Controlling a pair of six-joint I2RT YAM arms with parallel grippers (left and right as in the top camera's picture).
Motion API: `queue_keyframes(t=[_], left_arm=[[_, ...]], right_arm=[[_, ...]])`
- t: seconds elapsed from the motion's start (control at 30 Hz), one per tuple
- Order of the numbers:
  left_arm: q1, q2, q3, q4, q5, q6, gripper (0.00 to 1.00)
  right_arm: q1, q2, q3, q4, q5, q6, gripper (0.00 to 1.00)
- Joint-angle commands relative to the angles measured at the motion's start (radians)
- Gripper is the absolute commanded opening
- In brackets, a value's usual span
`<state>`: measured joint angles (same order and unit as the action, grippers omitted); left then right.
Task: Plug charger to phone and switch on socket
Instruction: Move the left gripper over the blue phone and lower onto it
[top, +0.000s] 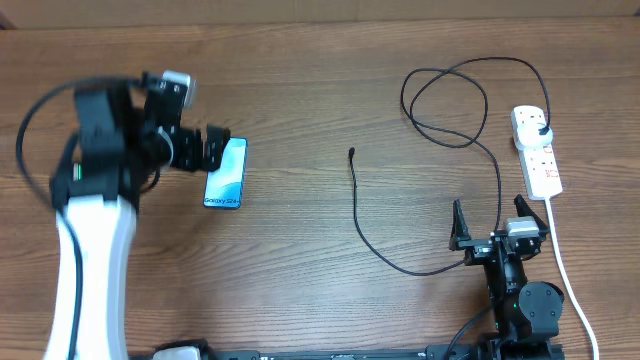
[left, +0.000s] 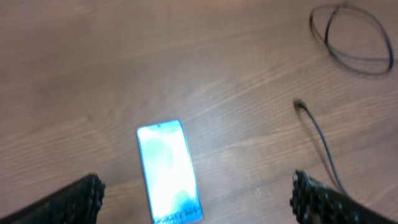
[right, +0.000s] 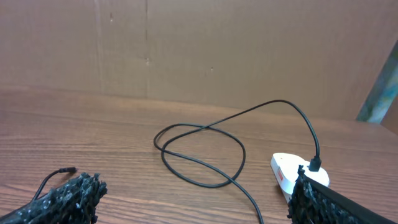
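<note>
Legibly, the phone (top: 225, 172), left of centre, reads "Galaxy S24"; left gripper (top: 214, 148) and right gripper (top: 490, 225) gape wide, empty.

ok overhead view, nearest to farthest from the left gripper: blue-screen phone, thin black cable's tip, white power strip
1. Blue-screen phone, beside the left gripper.
2. Thin black cable's tip, mid-table.
3. White power strip, far right.
</note>
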<state>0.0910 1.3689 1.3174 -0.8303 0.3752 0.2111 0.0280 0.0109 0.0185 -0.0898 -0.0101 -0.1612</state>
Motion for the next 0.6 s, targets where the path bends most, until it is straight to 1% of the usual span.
queue_keyframes(t=[0.0,0.1,0.2,0.23,0.33,0.4,0.53,0.57], left_arm=[[-0.031,0.2,0.18,-0.134,0.015,-0.009,1.0],[-0.051,0.325,0.247,-0.219,0.018,-0.01,1.0],[-0.063,0.412,0.251,-0.25,0.018,-0.01,0.99],[-0.066,0.438,0.251,-0.252,0.024,-0.027,0.99],[-0.069,0.502,0.251,-0.276,0.064,-0.148,0.99],[-0.07,0.538,0.251,-0.283,0.072,-0.19,0.99],[-0.07,0.582,0.251,-0.276,0.015,-0.172,1.0],[-0.07,0.591,0.251,-0.272,-0.009,-0.177,0.98]], right_arm=[[0.005,-0.008,-0.011,0.006,0.009,-0.005,1.0],[0.005,-0.008,-0.011,0.006,0.009,-0.005,1.0],[0.005,-0.008,-0.011,0.006,0.009,-0.005,1.0],[0.005,-0.008,-0.011,0.006,0.009,-0.005,1.0],[0.005,-0.008,-0.011,0.006,0.009,-0.005,1.0],[0.005,-0.008,-0.011,0.006,0.009,-0.005,1.0],[0.005,-0.008,-0.011,0.006,0.009,-0.005,1.0],[0.005,-0.008,-0.011,0.006,0.009,-0.005,1.0]])
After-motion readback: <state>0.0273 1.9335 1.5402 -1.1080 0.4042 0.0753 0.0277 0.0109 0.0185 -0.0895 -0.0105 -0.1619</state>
